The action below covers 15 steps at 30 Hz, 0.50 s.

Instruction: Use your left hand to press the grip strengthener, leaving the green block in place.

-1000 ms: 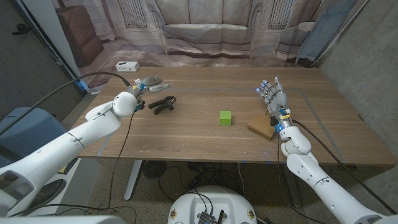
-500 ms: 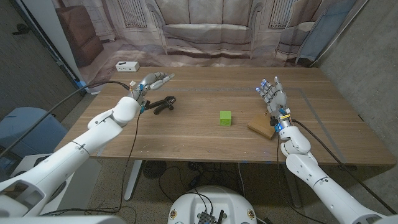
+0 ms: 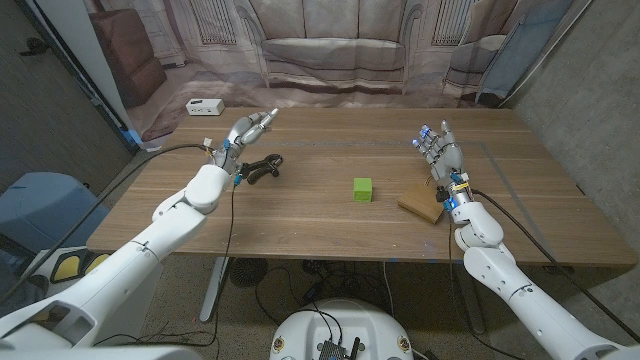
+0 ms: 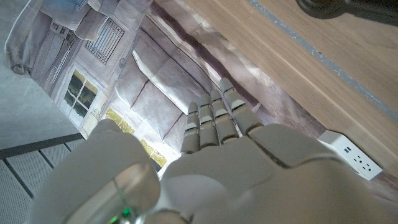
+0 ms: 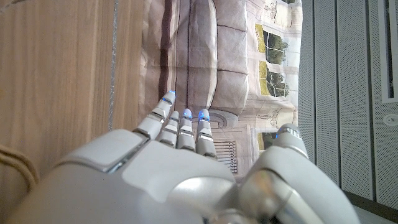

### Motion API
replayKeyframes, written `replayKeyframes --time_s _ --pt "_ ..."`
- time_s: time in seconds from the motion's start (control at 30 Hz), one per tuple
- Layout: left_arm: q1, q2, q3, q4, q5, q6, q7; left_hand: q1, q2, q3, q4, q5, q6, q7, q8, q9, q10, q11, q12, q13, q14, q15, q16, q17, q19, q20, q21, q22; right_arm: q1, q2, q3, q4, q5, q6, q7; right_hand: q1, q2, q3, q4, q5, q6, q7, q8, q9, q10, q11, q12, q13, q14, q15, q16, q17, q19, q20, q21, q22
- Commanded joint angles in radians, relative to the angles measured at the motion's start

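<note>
Your left hand (image 3: 243,131) fingers (image 3: 262,119) were apart, holding nothing | strengthener (image 3: 262,167) lay just below-right | block (image 3: 363,189) well apart.

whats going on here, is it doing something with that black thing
The robot's left hand is raised with fingers extended, just behind the black grip strengthener on the wooden table, holding nothing and not pressing it yet. The green block sits untouched mid-table. The right hand is upright and open beside a small brown paper bag, not involved.
</note>
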Motion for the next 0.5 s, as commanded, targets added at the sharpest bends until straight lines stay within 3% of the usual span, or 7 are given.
replayKeyframes --time_s 0.03,0.2,0.33,0.5 --pt "0.011 -0.058 -0.008 0.028 -0.134 -0.102 -0.059 -0.021 0.003 -0.012 -0.002 0.008 -0.008 0.002 -0.003 -0.001 -0.034 0.006 -0.006 -0.001 -0.030 0.006 -0.004 0.002 -0.030 0.002 -0.018 0.002 -0.017 -0.063 0.011 -0.071 -0.022 -0.051 -0.023 0.001 0.001 -0.006 -0.002 -0.002 -0.004 0.002 -0.004 0.002 0.006 -0.001 0.001 0.005 0.008 -0.002 -0.002 0.003 0.009 -0.002 -0.002 0.002" --pt "0.002 -0.078 -0.004 0.035 -0.200 -0.099 -0.109 -0.032 0.003 -0.019 -0.005 0.010 -0.032 0.002 -0.007 -0.002 -0.061 0.005 -0.009 -0.004 -0.059 0.006 -0.007 0.001 -0.051 -0.001 -0.034 0.002 -0.022 -0.084 0.017 -0.098 -0.030 -0.068 -0.033 0.001 0.001 -0.007 -0.001 -0.002 -0.005 0.001 -0.005 0.002 0.007 0.001 0.001 0.005 0.007 -0.006 -0.002 0.003 0.007 -0.003 -0.003 0.002" --pt "-0.015 -0.096 0.009 0.061 -0.224 -0.114 -0.143 -0.038 0.003 -0.022 -0.007 0.011 -0.048 0.003 -0.010 -0.002 -0.072 0.003 -0.009 -0.005 -0.073 0.009 -0.008 0.000 -0.062 -0.003 -0.042 0.002 -0.018 -0.115 0.012 -0.111 -0.055 -0.096 -0.037 0.001 0.000 -0.008 -0.002 -0.002 -0.001 -0.004 -0.004 0.001 0.018 -0.007 0.005 0.004 0.021 -0.021 0.003 0.002 0.019 -0.021 0.001 0.002" --pt "-0.010 -0.087 0.018 0.038 -0.237 -0.084 -0.158 -0.045 0.002 -0.027 -0.009 0.011 -0.063 -0.004 -0.010 -0.003 -0.092 0.002 -0.010 -0.007 -0.093 0.009 -0.009 0.000 -0.083 -0.004 -0.055 0.002 -0.002 -0.137 0.006 -0.103 -0.076 -0.112 -0.029 0.001 -0.002 -0.009 -0.003 -0.002 -0.002 -0.006 -0.005 0.001 0.019 -0.006 0.004 0.004 0.018 -0.028 0.000 0.002 0.016 -0.027 -0.001 0.001"
